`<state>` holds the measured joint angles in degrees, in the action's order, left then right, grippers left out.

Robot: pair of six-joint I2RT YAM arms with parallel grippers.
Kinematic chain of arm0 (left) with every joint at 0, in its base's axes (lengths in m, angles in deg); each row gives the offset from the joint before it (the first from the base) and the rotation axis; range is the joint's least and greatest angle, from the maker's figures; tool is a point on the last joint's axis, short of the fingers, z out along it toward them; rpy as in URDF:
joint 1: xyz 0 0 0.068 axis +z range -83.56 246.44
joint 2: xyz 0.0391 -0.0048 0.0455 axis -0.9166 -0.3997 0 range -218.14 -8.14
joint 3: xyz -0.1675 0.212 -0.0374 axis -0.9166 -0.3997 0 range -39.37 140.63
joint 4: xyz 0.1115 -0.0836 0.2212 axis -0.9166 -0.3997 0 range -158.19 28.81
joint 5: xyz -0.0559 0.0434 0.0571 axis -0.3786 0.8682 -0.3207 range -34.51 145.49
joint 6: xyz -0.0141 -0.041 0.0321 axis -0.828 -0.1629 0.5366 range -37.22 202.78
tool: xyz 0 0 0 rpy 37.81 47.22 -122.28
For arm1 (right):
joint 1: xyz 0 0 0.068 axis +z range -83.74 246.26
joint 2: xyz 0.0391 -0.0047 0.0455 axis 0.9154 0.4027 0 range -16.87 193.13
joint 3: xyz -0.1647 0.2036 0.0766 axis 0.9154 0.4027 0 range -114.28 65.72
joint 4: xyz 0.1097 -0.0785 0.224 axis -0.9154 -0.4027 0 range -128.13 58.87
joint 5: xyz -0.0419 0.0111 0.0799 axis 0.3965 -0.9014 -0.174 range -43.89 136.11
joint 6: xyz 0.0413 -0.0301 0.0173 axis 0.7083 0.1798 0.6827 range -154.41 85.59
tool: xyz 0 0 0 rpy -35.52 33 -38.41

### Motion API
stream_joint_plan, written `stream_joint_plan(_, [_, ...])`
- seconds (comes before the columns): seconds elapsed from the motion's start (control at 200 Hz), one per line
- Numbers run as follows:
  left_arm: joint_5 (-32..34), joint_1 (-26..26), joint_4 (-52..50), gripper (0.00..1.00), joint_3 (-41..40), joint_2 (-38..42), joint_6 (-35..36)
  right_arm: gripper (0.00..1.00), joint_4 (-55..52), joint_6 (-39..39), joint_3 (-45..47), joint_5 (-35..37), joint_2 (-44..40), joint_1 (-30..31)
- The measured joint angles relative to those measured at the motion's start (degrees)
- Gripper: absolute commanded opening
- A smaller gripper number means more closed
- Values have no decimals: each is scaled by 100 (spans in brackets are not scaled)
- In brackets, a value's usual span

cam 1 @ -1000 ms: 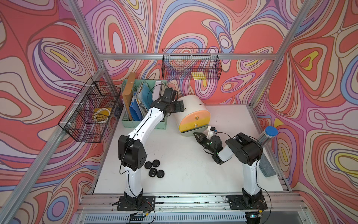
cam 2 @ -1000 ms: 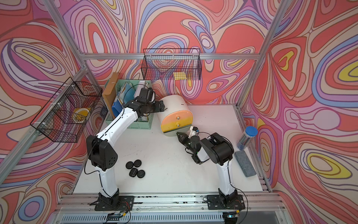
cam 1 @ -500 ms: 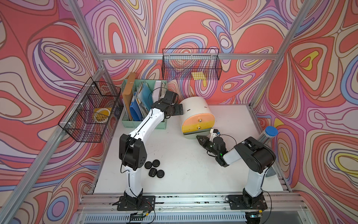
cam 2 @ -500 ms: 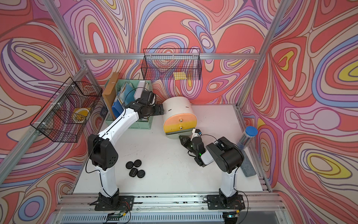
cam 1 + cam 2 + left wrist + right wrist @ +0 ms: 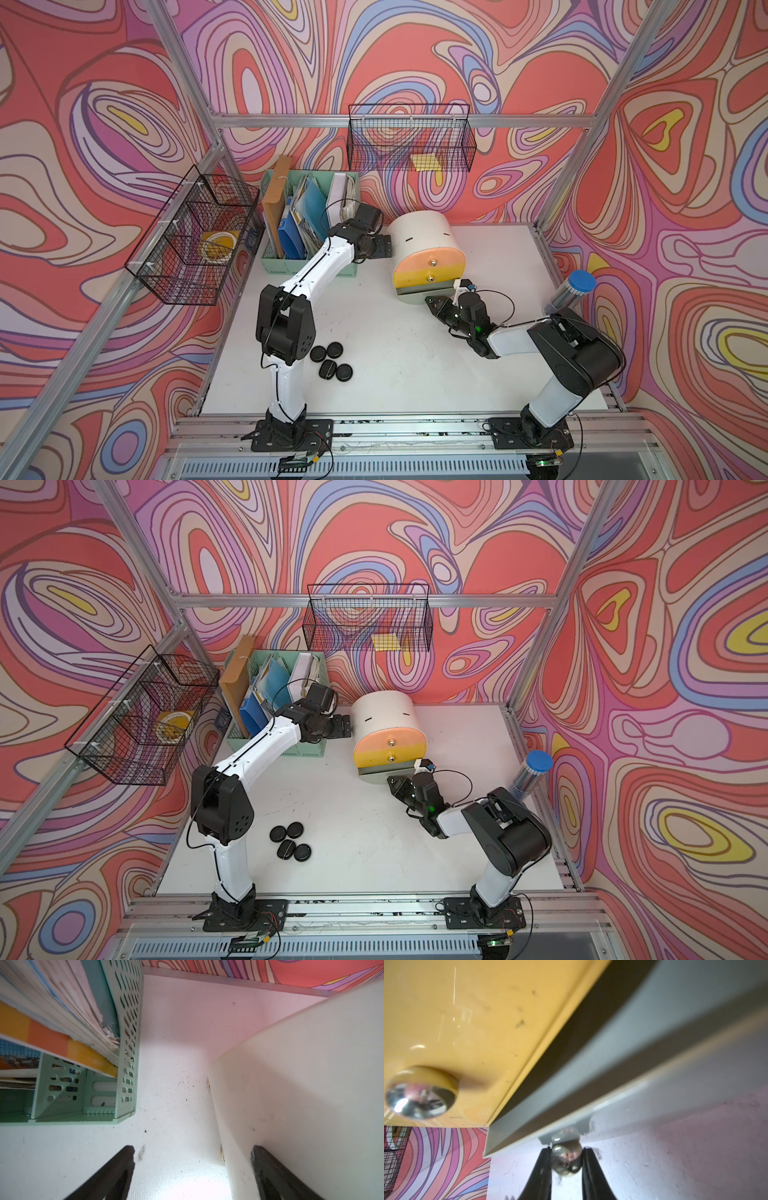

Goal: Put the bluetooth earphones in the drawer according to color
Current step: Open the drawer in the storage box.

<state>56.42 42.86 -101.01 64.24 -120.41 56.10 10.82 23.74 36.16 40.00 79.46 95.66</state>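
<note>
The right pincer (image 5: 566, 1152) is clamped on the small silver ball knob (image 5: 566, 1160) of the pale grey-green bottom drawer (image 5: 415, 296). That drawer stands partly out of the white barrel-topped three-drawer chest (image 5: 422, 232), while the yellow and peach fronts above it sit flush. The left pincer (image 5: 192, 1150) is spread wide. One black finger (image 5: 268, 1167) seems to lie against the chest's side wall, and the other is over the white table (image 5: 395, 374), near the mint-green file holder (image 5: 291, 266). Four black pebble-shaped earphone cases (image 5: 331, 362) lie clustered on the table beside the left arm's base, well apart from the chest and the right pincer. The left arm is the nearer to them. The drawer slides out toward the front of the table, the side where the cases lie.
</note>
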Motion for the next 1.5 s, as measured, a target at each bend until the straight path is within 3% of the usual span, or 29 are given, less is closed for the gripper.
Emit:
stream_joint_plan(0.25, [-79, -96, 245, 92, -1178, 997, -146, 0, -197, -46, 0, 52, -107, 31])
stream_joint_plan(0.511, [-380, -588, 1145, 96, -2328, 2332, 98, 0, -400, -133, -42, 66, -175, 31])
stream_joint_plan(0.661, [-400, -837, 1440, 96, -2361, 2221, 275, 0, -599, -170, -85, 72, -260, 39])
stream_joint_plan(0.991, [-352, -874, 1580, 95, -2203, 1600, 358, 0, -1303, -225, -103, 308, -726, 282])
stream_joint_plan(1.497, [-181, -872, 1585, 96, -2004, 1333, 352, 0, -1602, -210, 352, 870, -1373, 1062])
